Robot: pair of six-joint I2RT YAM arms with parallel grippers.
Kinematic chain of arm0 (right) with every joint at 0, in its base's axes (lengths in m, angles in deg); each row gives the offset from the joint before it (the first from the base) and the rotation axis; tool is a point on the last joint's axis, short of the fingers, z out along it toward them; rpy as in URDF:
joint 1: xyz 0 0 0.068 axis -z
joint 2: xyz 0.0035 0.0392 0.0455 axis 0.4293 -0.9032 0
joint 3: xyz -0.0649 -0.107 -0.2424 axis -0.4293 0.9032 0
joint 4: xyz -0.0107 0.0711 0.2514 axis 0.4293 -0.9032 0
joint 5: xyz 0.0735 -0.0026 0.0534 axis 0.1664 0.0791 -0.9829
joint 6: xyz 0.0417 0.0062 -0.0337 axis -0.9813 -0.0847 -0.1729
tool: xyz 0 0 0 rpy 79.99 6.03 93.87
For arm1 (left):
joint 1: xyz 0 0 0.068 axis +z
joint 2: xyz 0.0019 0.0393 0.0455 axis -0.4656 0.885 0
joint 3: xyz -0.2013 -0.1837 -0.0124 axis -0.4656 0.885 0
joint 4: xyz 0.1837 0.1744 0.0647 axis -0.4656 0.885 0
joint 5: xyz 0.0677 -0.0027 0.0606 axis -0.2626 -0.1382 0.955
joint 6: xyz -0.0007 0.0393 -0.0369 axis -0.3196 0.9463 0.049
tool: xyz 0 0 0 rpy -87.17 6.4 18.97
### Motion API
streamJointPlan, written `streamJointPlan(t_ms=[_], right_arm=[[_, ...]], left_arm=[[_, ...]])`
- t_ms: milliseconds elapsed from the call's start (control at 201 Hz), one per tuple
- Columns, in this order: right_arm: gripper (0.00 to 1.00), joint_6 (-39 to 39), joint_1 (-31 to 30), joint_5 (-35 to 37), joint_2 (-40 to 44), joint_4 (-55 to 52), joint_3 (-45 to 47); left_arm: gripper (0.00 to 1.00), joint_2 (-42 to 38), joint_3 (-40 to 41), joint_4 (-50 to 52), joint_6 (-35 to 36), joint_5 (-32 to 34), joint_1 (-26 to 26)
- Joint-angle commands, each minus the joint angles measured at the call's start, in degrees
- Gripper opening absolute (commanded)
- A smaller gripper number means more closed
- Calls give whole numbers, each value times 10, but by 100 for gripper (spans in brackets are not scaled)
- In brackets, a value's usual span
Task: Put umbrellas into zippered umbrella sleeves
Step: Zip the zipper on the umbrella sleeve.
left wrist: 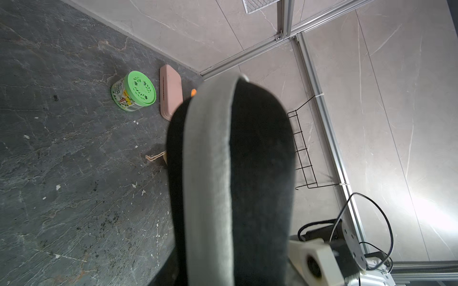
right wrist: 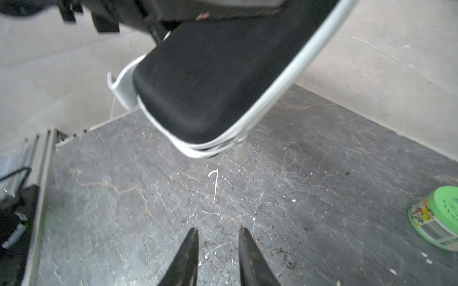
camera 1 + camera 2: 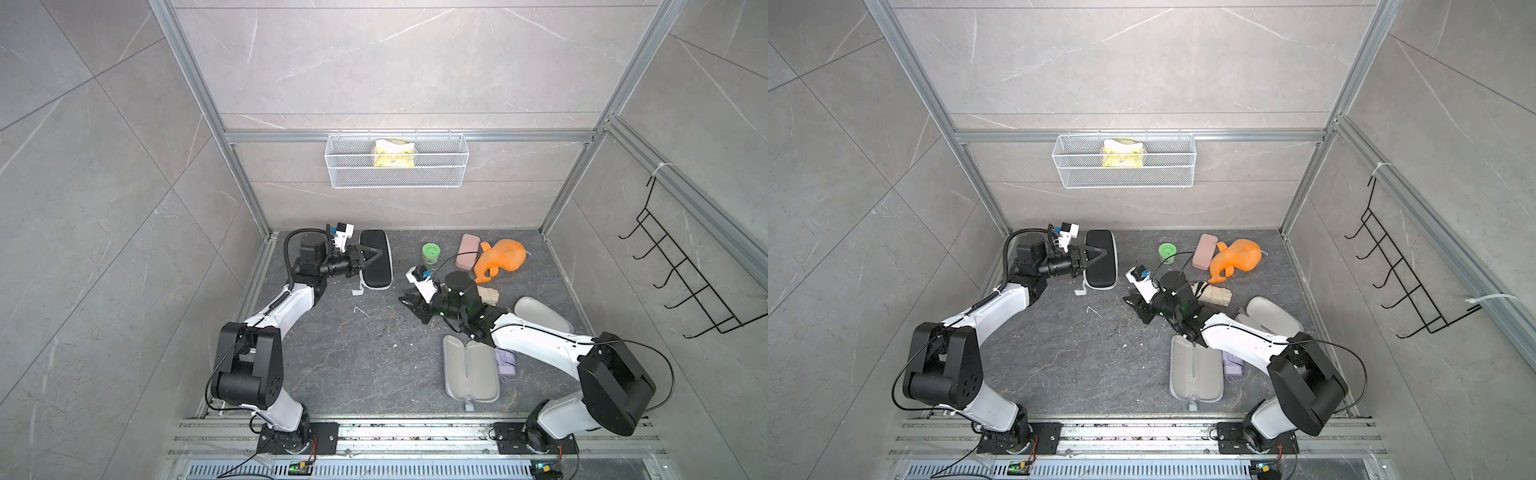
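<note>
Black left claw (image 3: pixel 379 252): clamped on the black sleeve (image 3: pixel 379 276), held clear of the floor (white zip edge showing);
At right claw (image 2: pixel 218 232): jaws a narrow gap apart, empty, aimed toward that sleeve;
Behind its wrist: beige umbrella (image 3: pixel 487 296);
Beside its arm: opened sleeve (image 3: pixel 469 368), grey lining up; lilac umbrella (image 3: pixel 506 362) just beside it.

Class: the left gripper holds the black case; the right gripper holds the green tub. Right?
No. The right wrist view shows the right gripper empty; the green tub stands on the table. The left gripper does hold the black case.
</note>
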Motion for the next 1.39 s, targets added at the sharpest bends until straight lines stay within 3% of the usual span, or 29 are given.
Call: streamJointPlan(t_ms=[0, 478, 911, 1170, 1389], right_arm=[[37, 115, -6, 69, -10, -34, -22], [35, 179, -20, 94, -74, -55, -127], [21, 207, -27, 104, -69, -59, -139], [0, 241, -44, 138, -57, -69, -126], [0, 262, -71, 140, -25, -113, -95]], left_arm=[[15, -17, -2, -61, -9, -25, -4], [13, -28, 11, -57, -5, -30, -22], [11, -25, 16, -45, 6, -24, -32], [9, -29, 19, -37, 13, -20, -32], [5, -44, 33, -47, 8, 26, -6]])
